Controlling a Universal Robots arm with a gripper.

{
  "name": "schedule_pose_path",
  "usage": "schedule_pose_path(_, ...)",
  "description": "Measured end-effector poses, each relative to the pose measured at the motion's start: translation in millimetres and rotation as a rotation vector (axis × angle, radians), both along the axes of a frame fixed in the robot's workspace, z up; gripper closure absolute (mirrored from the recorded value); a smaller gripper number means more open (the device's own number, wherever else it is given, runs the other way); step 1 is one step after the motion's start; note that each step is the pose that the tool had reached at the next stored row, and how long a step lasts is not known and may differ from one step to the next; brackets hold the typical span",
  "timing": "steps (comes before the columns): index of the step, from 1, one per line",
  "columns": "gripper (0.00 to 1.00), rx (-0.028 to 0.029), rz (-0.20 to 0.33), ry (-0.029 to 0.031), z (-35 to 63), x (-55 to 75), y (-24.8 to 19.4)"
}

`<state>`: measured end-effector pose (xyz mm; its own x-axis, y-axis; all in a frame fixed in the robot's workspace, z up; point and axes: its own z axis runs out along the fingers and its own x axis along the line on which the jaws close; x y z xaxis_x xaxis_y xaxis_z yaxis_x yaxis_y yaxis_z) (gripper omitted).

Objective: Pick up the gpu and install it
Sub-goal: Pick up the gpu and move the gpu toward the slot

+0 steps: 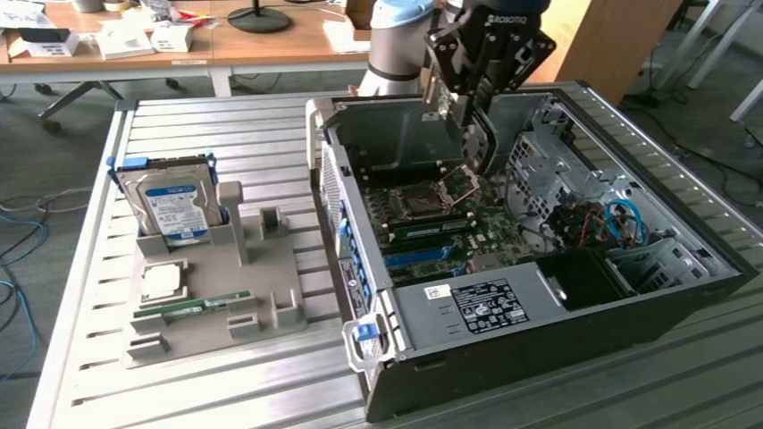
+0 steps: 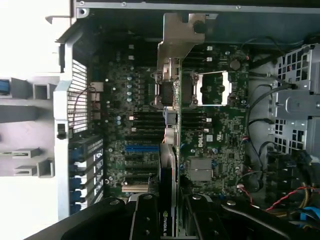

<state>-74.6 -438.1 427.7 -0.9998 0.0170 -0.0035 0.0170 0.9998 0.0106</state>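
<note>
Jaws pinch the graphics card by its upper edge, one black finger on each flat face, so the card hangs upright and edge-on inside the open computer case. From the wrist camera the card runs as a thin dark line across the motherboard. Its metal end bracket points toward the far wall of the case, and a green logo shows on the edge between the fingers. In the exterior view the card's lower end hangs above the motherboard, near the open processor socket; whether it touches the board or any slot I cannot tell. A blue slot lies just beside the card's line in the wrist view. The power supply, with its white label, sits in the near corner of the case. On the exterior view's left, beside the case, a grey holder stands on the slatted metal surface. It carries a hard drive with a blue label standing upright, a square chip and a green memory stick lying flat.
</note>
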Motion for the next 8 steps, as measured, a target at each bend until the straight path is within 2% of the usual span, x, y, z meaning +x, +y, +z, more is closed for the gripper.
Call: schedule_pose_path(8,0.74,0.0000,0.000,0.0000,0.0,28.2,0.0)
